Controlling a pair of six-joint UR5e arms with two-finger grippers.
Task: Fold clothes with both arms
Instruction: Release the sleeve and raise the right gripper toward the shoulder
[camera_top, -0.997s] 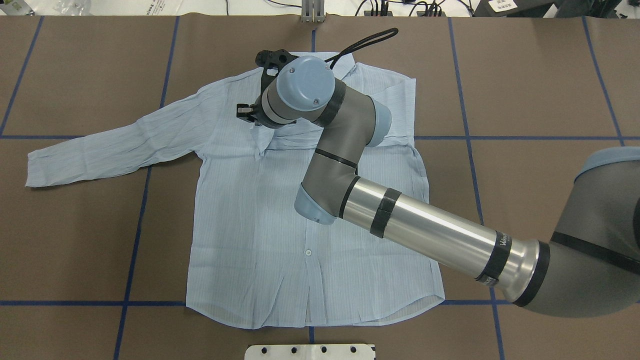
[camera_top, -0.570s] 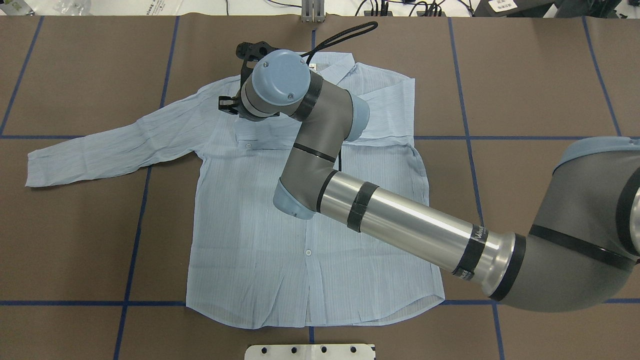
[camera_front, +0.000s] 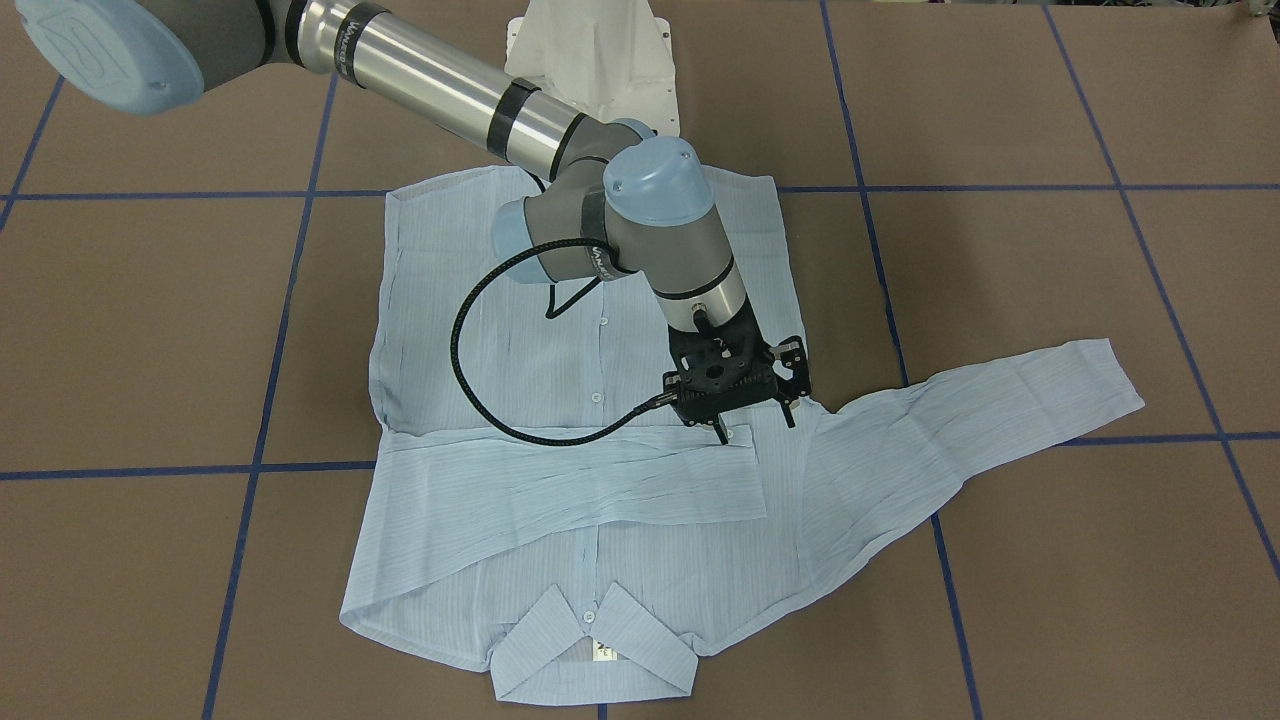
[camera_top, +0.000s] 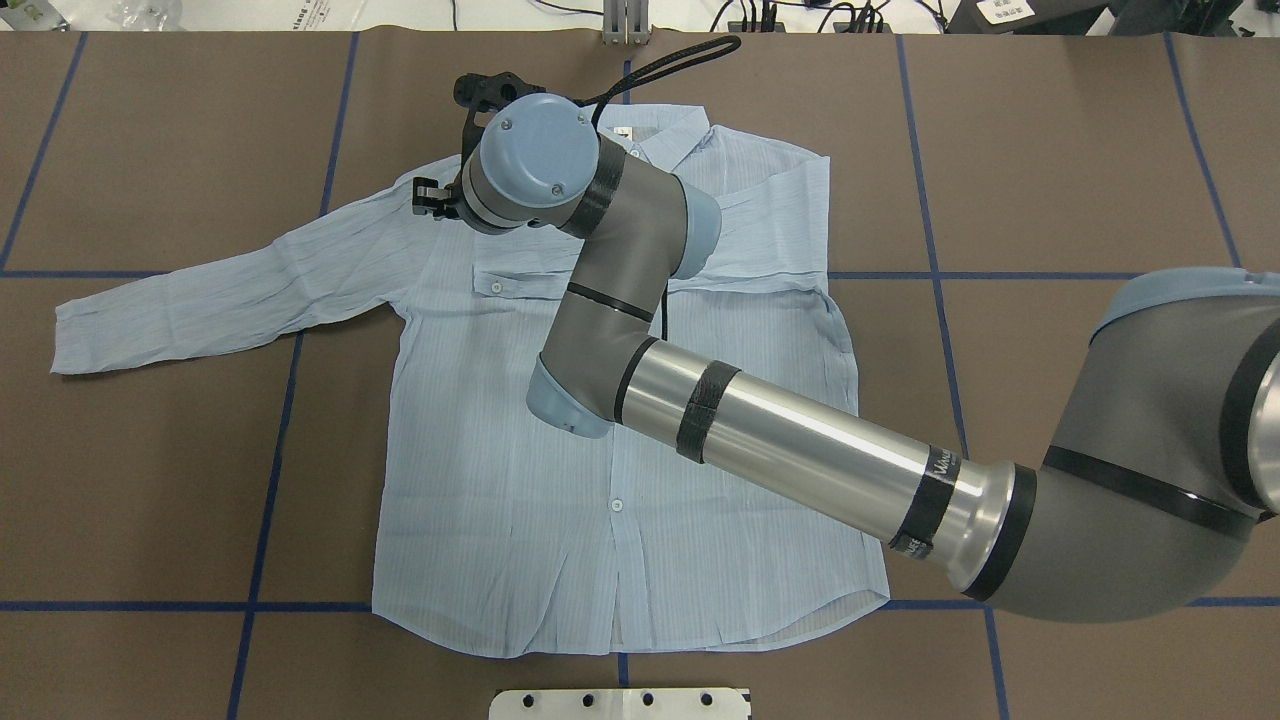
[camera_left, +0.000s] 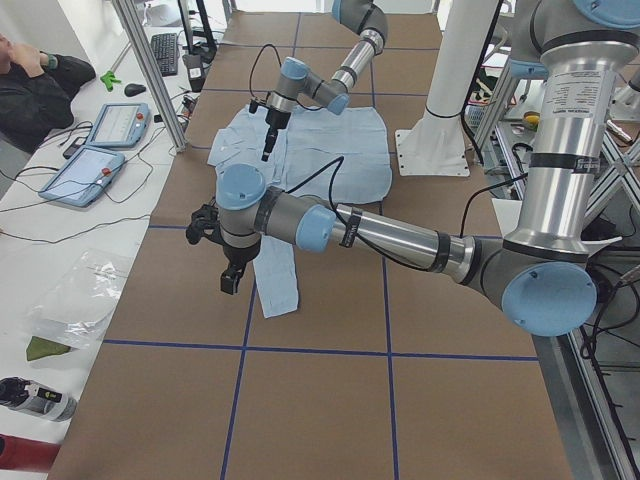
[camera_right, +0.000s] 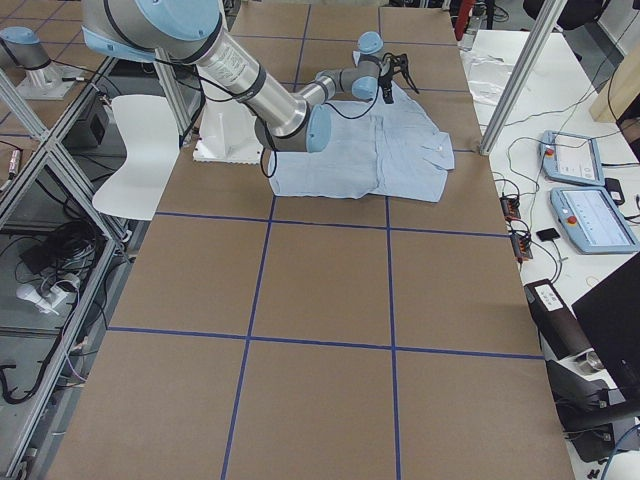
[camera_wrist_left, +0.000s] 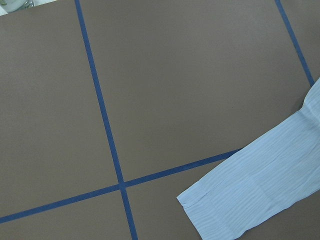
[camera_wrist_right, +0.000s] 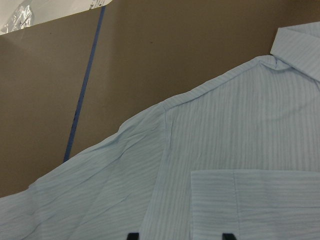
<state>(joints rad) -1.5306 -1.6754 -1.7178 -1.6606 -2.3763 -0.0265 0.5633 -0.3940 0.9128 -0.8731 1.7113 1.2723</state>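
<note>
In the middle of the overhead view, the shirt (camera_top: 500, 480) lies flat, buttons up, on the table (camera_top: 1050, 150). The folded sleeve (camera_front: 570, 485) crosses the chest and the outstretched sleeve (camera_top: 200, 300) reaches toward the left edge. The right gripper (camera_front: 755, 425) hovers above that shoulder, fingers spread and empty. The left gripper (camera_left: 228, 270) hangs near the cuff, and whether it is spread or pressed together cannot be told. The second sleeve and the body folds appear left to do.
</note>
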